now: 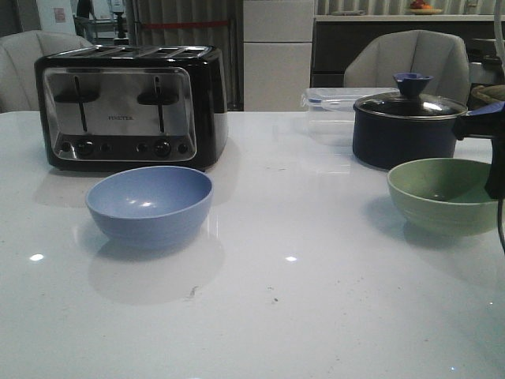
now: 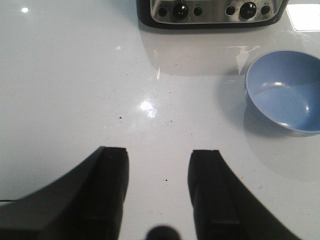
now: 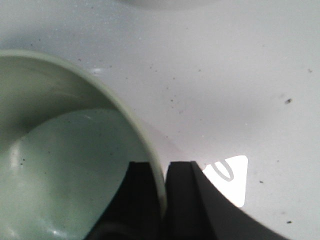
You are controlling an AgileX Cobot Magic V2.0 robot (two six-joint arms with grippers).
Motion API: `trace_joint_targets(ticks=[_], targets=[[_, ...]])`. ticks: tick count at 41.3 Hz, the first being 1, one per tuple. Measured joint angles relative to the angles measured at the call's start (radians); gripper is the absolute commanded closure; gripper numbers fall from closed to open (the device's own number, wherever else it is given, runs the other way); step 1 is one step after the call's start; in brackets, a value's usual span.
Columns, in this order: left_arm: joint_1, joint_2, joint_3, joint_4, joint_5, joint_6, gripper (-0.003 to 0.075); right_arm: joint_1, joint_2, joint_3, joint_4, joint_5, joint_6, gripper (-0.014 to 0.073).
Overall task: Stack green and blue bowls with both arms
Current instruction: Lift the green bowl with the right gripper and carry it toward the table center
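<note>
The blue bowl (image 1: 150, 205) stands upright on the white table in front of the toaster; it also shows in the left wrist view (image 2: 285, 92). The green bowl (image 1: 443, 194) stands at the right. My right gripper (image 3: 161, 172) is shut on the green bowl's rim (image 3: 150, 150), one finger inside and one outside; in the front view only a piece of the right arm (image 1: 495, 158) shows at the bowl's right edge. My left gripper (image 2: 157, 160) is open and empty over bare table, the blue bowl off to one side. The left arm is out of the front view.
A black and silver toaster (image 1: 130, 106) stands at the back left. A dark blue pot with a glass lid (image 1: 406, 126) and a clear plastic container (image 1: 331, 110) stand at the back right, just behind the green bowl. Chairs are beyond the table's far edge.
</note>
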Motion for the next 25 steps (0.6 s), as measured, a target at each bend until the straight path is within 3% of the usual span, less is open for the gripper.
trace_joint_targets(ticks=[9, 25], targets=[[0.0, 0.0, 0.0, 0.0, 0.0, 0.0, 0.0371, 0.047, -0.096, 0.0, -0.015, 0.007, -0.006, 0.0542], [0.0, 0.0, 0.0, 0.0, 0.0, 0.0, 0.0371, 0.399, -0.174, 0.0, 0.003, 0.013, -0.025, 0.0542]])
